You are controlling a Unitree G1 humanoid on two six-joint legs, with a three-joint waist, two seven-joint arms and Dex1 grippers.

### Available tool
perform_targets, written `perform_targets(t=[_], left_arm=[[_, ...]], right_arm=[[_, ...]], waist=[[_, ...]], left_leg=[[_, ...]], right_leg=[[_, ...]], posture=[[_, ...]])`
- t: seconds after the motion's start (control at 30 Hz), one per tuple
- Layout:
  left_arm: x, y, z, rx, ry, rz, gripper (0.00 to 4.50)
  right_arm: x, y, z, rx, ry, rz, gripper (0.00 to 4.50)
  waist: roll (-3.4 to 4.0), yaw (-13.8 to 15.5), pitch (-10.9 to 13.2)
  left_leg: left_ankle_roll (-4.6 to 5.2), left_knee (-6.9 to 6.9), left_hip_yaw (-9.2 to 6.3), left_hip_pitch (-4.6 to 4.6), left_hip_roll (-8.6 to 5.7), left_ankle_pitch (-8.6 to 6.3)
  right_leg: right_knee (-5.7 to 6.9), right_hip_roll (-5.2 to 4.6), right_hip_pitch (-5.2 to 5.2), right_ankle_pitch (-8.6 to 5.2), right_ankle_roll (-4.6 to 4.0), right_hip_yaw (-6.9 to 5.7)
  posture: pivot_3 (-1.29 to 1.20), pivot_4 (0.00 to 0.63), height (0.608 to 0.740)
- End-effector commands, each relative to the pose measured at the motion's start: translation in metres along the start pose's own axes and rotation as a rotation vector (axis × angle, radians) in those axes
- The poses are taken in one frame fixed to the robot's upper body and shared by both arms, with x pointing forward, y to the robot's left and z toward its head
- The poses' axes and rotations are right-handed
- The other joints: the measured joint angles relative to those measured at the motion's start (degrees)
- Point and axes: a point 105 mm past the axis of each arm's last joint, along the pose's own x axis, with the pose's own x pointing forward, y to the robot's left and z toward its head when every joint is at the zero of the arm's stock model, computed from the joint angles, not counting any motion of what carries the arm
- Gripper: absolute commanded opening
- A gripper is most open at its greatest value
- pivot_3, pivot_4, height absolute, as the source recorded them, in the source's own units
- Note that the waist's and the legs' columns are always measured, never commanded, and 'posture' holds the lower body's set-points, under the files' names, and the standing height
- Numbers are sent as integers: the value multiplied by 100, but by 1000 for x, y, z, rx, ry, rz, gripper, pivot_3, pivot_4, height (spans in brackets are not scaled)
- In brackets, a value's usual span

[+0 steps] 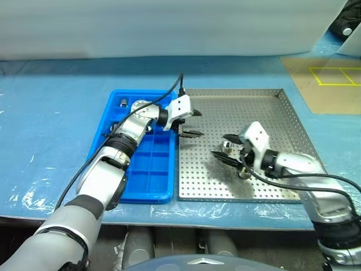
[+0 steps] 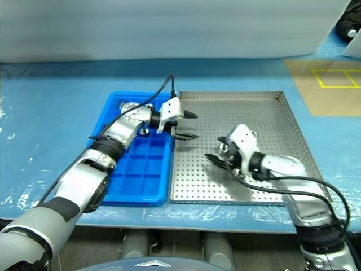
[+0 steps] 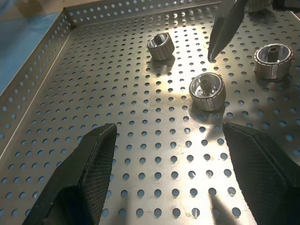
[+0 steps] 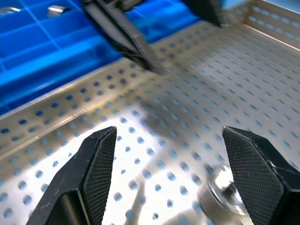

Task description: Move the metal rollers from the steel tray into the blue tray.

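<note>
From the head camera we see a blue table (image 1: 51,113) with two trays side by side: a blue tray (image 1: 148,169) of small square compartments on our left, and a perforated steel tray (image 1: 282,118) touching it on our right.

Our left claw (image 1: 193,123) reaches across the blue tray and hangs over the left part of the steel tray, its two black fingers spread wide and holding nothing. Our right claw (image 1: 227,148) sits low over the middle of the steel tray, pointing toward the left claw, also spread wide and empty.

The left wrist camera shows what the head view barely resolves: four shiny metal rollers (image 3: 207,91) standing on the steel tray's floor ahead of the left claw's fingers (image 3: 96,159), apart from them. One of the right claw's finger tips comes down near the rollers.

The right wrist camera adds one roller (image 4: 227,192) just beside the inside of one of the right claw's fingers (image 4: 255,168); we cannot tell whether they touch. It also shows two rollers already lying in far compartments of the blue tray (image 4: 56,8).
</note>
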Motion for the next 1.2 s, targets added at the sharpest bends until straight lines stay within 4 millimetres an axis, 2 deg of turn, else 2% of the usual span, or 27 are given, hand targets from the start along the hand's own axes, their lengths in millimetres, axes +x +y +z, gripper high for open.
perform_targets(t=[0.03,0.23,0.37,0.47,0.73,0.87,1.03,1.2], left_arm=[[17,5,20,67,-23,-6,3787],[51,-7,28,58,-33,-35,3787],[70,-21,21,64,19,-71,3787],[74,-26,15,73,51,-79,3787],[71,-26,-9,49,144,-25,3787],[63,-18,-10,35,144,0,3787],[52,-15,-11,16,140,-23,3787],[35,-13,-25,-9,188,-32,3787]], right_arm=[[-22,-2,11,-19,-35,-90,3682],[-40,9,3,31,-24,-182,3682],[-48,16,-1,47,-7,-227,3682],[-53,18,-1,51,-2,-251,3682],[-57,18,-5,55,21,-276,3682],[-55,17,-7,51,31,-271,3682],[-53,18,-9,51,35,-267,3682],[-48,16,-8,46,31,-256,3682]], waist=[[0,-10,0],[1,-248,-1],[3,-492,-2],[5,-671,-3],[6,-1102,-4],[6,-1248,-4],[6,-1347,-4],[7,-1414,-4]], left_leg=[[2,3,1,0,1,-1],[16,23,2,10,2,-21],[26,34,3,5,-2,-30],[30,34,3,-3,-5,-33],[70,65,-5,-34,-19,-55],[76,68,-15,-42,-36,-55],[84,71,-26,-49,-40,-53],[85,71,-31,-52,-44,-54]], right_leg=[[-4,-1,1,0,0,1],[-19,-10,21,2,7,15],[-23,-8,20,2,14,17],[-44,-7,22,11,33,16],[-72,-22,25,20,49,7],[-73,-34,26,20,51,-5],[-75,-40,29,19,52,-20],[-78,-47,33,18,53,-29]], posture=[[-586,150,740],[-676,150,740],[-740,150,740],[-757,150,740],[-760,150,740],[-749,150,740],[-737,150,740],[-724,150,740]])
